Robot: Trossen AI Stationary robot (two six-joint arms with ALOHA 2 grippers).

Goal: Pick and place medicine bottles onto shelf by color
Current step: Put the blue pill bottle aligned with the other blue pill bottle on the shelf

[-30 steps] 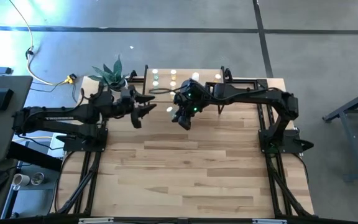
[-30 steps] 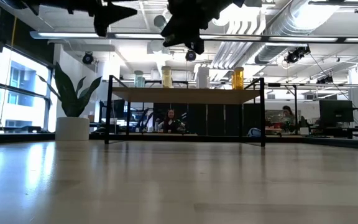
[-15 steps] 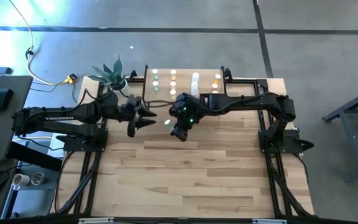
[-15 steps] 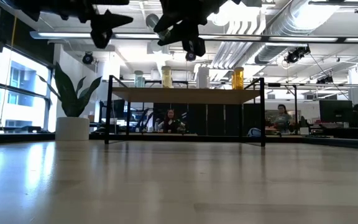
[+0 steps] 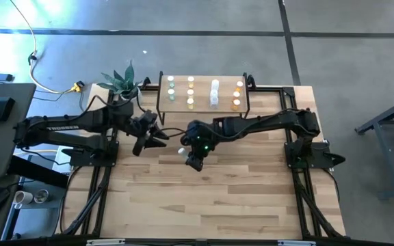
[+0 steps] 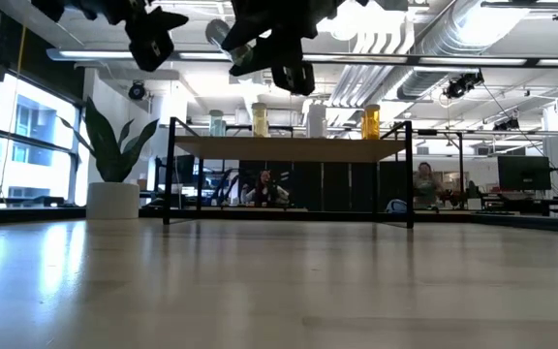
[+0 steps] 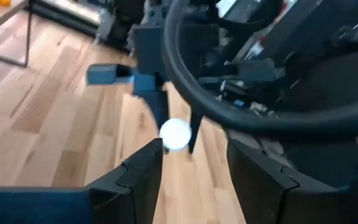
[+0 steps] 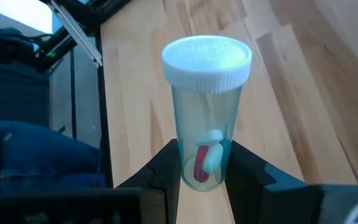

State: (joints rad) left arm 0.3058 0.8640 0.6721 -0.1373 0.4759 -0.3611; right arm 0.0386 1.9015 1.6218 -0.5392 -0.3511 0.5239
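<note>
My right gripper (image 5: 191, 156) hangs over the middle of the table, shut on a clear green medicine bottle (image 8: 205, 134) with a white cap (image 8: 207, 56). In the low view the bottle (image 6: 223, 35) is high above the table. My left gripper (image 5: 159, 137) is open, just left of the bottle. In its wrist view the cap (image 7: 176, 135) shows a little beyond its fingertips, which do not touch it. The shelf (image 5: 204, 109) stands at the far edge. Green, yellow, white and orange bottles (image 5: 191, 92) stand on it in rows. My right gripper pinches the bottle's bottom end (image 8: 205, 171) between its two fingers (image 8: 160, 177). The bottle sticks out sideways, across the fingers, cap end away from the gripper and toward my left gripper. It is lifted clear of the table.
A potted plant (image 5: 122, 83) stands at the far left corner beside the shelf. The wooden tabletop (image 5: 211, 198) stretches from the grippers to the near edge. People sit in the room behind the shelf (image 6: 289, 147).
My right gripper has carried the green bottle away from the shelf, toward the table's near edge and a little to the left, and has sunk somewhat. My left gripper has also moved toward the near edge and sunk somewhat, and its wrist has turned toward the bottle.
</note>
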